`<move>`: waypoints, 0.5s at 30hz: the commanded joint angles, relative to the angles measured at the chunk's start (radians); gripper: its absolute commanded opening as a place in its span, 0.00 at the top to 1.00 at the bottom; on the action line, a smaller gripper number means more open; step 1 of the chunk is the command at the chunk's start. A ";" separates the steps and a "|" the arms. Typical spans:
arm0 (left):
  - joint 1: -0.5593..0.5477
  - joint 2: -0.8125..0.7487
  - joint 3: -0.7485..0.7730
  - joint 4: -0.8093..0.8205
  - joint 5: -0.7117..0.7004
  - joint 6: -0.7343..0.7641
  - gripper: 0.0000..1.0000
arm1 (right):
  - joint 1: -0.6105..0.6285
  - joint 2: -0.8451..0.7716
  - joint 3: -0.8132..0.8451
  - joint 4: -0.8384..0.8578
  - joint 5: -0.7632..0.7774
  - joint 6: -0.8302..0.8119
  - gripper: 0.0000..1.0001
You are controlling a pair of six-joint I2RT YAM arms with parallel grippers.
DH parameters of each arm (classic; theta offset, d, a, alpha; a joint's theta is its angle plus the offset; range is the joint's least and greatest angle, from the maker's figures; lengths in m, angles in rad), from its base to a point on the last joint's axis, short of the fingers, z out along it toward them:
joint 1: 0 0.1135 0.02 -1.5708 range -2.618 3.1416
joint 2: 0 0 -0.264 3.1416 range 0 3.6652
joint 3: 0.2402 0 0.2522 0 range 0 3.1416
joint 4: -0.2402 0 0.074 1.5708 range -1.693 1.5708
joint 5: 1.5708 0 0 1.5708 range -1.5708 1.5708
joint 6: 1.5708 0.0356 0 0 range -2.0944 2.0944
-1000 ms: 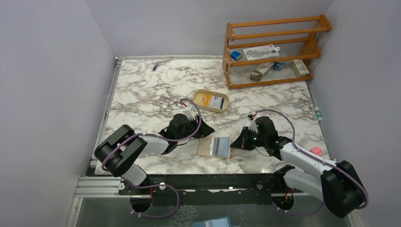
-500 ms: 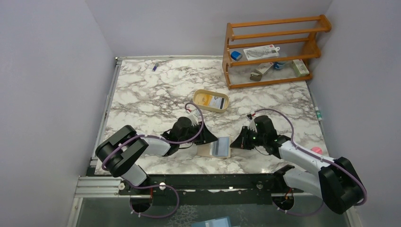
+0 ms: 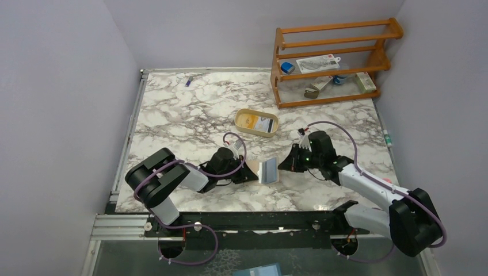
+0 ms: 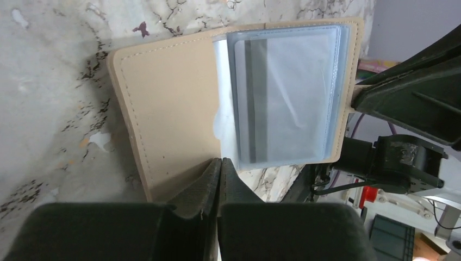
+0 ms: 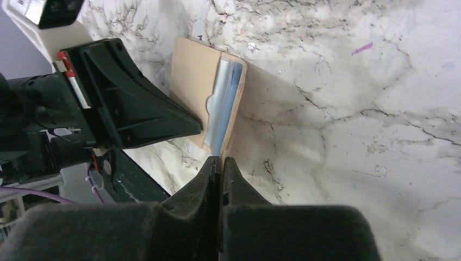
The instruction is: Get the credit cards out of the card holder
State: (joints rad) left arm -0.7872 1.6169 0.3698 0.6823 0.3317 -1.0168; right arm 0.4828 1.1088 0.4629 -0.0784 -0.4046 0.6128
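Tan card holder (image 3: 260, 171) is open, its right half lifted off the marble table (image 3: 190, 115), spread left-right between the arms, its sleeved card (image 4: 282, 103) rightward. The left gripper (image 4: 220, 163) and right gripper (image 5: 220, 161) each have fingers pressed together at its edges, with bare marble beyond.

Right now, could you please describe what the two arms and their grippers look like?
The left arm and right arm have pale grey links, bulky black joints and looping purple cables. The left gripper and right gripper are black, with two wedge-shaped fingers each.
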 commanded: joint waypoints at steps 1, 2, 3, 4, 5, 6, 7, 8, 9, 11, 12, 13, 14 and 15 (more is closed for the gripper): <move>-0.004 0.080 0.013 0.021 -0.028 0.013 1.00 | 0.000 0.017 0.053 -0.020 -0.044 -0.040 0.99; -0.004 0.095 0.021 0.028 -0.029 0.014 1.00 | 0.000 0.022 0.058 -0.017 -0.061 -0.044 0.99; -0.004 0.109 0.031 0.036 -0.028 0.014 1.00 | 0.000 0.028 0.065 -0.014 -0.080 -0.049 0.99; -0.004 0.124 0.041 0.044 -0.028 0.014 1.00 | 0.000 0.035 0.067 -0.005 -0.095 -0.051 0.99; -0.004 0.137 0.052 0.049 -0.028 0.013 1.00 | 0.000 0.044 0.069 0.001 -0.108 -0.053 0.99; -0.004 0.151 0.061 0.055 -0.025 0.011 1.00 | 0.000 0.053 0.072 0.008 -0.119 -0.055 0.99; -0.004 0.162 0.068 0.062 -0.025 0.009 1.00 | 0.001 0.066 0.078 0.009 -0.129 -0.058 0.99; -0.003 0.170 0.073 0.068 -0.024 0.006 1.00 | 0.000 0.080 0.083 0.012 -0.141 -0.062 0.99; -0.004 0.176 0.076 0.075 -0.025 0.002 1.00 | 0.000 0.093 0.087 0.016 -0.149 -0.065 0.99; -0.004 0.183 0.077 0.084 -0.026 -0.002 1.00 | 0.000 0.110 0.090 0.030 -0.157 -0.065 0.99; -0.004 0.184 0.075 0.087 -0.028 -0.002 1.00 | 0.000 0.116 0.089 0.033 -0.159 -0.065 0.99; -0.004 0.183 0.071 0.088 -0.031 -0.002 1.00 | 0.001 0.120 0.088 0.034 -0.156 -0.065 0.99; -0.004 0.181 0.066 0.088 -0.033 -0.003 1.00 | 0.000 0.120 0.084 0.035 -0.151 -0.067 0.99; -0.003 0.179 0.061 0.089 -0.035 -0.003 1.00 | 0.000 0.115 0.078 0.032 -0.145 -0.069 0.99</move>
State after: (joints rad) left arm -0.7876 1.7687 0.4492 0.8200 0.3431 -1.0359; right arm 0.4824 1.2171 0.5358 -0.0517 -0.5198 0.5701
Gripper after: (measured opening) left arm 0.003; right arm 0.053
